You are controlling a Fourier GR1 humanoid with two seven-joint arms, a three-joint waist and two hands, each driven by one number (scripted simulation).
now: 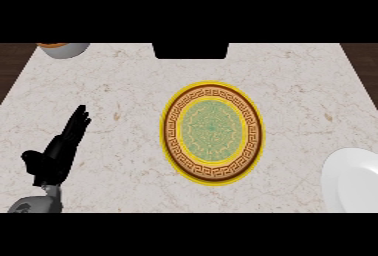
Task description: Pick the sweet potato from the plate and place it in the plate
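A round plate (pixel 212 90) with a yellow rim, brown key-pattern band and green centre lies in the middle of the marble counter (pixel 125 80); nothing rests on it. A plain white plate (pixel 354 182) shows partly at the right edge, bare as far as it shows. No sweet potato is in view. My left hand (pixel 57 155) rests at the lower left with its fingers straight, pointing up and away, well apart from both plates and holding nothing. My right hand does not show.
A pale bowl with an orange inside (pixel 64 48) sits at the counter's far left corner. A black block (pixel 190 50) stands at the far edge in the middle. Dark wood floor shows past both side edges.
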